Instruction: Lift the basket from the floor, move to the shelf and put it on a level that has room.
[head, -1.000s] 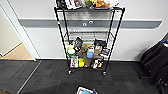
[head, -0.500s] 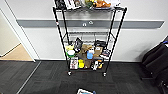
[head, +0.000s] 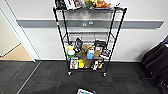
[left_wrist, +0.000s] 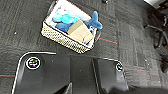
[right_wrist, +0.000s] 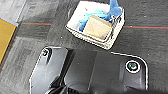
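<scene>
The basket (left_wrist: 63, 38) stands on the floor (left_wrist: 22, 27), a beige woven box with a whitish lining. It holds a blue plush toy and a brown cardboard box. From the right wrist the basket (right_wrist: 93, 41) lies below and a little ahead of the arm, untouched. In the head view only a corner of the basket (head: 85, 91) shows at the bottom edge, in front of the shelf (head: 60, 32). The shelf is a tall black wire rack against the wall. Its level (head: 87, 33) second from the top looks bare. Both arms hang above the basket.
Books and plush toys crowd the rack's top tier (head: 85, 5), and boxes and packets fill the lower tiers (head: 86, 53). A black office chair (head: 156, 62) stands at the right. At the left is a doorway with a wooden floor (head: 17, 53). Red tape lines (right_wrist: 35, 24) cross the carpet.
The whole head picture has shifted only slightly. The basket stays on the carpet at the bottom edge and the shelf has not moved.
</scene>
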